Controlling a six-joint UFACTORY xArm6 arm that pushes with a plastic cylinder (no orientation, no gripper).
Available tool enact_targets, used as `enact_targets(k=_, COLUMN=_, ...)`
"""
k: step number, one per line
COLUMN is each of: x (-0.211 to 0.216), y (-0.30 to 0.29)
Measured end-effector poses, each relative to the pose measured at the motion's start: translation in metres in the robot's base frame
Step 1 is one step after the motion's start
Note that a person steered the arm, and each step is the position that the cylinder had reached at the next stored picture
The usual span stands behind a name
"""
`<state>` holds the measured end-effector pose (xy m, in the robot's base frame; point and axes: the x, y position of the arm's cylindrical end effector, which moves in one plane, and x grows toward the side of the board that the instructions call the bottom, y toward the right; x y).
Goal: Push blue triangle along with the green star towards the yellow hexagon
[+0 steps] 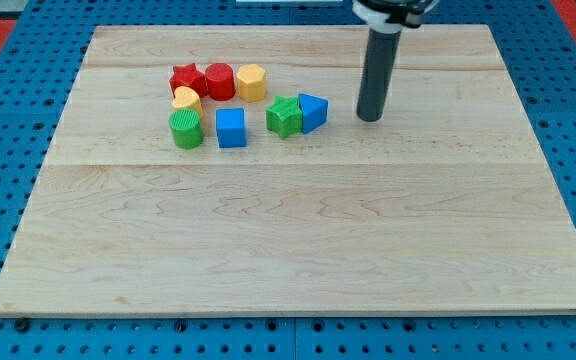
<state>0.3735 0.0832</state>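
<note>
Nearest the camera lies bare wood of the board (298, 250); farther in comes a loose row — green cylinder (185, 129), blue cube (231, 128), then the green star (284, 117) touching the blue triangle (313, 111), which sits at its 3 o'clock. My tip (369, 118) rests on the wood near the blue triangle, at its 3 o'clock, apart from it; the rod carries no pincer, so nothing is gripped. Beyond the row — a small yellow block (187, 98) just at the cylinder's 12 o'clock, then a red star (187, 79), a red cylinder (219, 80) and the yellow hexagon (251, 82), at 10 o'clock from the green star.
</note>
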Motion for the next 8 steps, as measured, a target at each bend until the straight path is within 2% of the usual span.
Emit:
enact_targets(k=1, x=0.0, y=-0.041)
enact_targets(k=3, x=-0.007, y=-0.072)
enact_targets(k=5, x=-0.03, y=-0.071)
enact_targets(k=6, x=-0.036, y=-0.049)
enact_targets(k=7, x=-0.052, y=-0.053)
enact_targets(k=8, x=-0.052, y=-0.083)
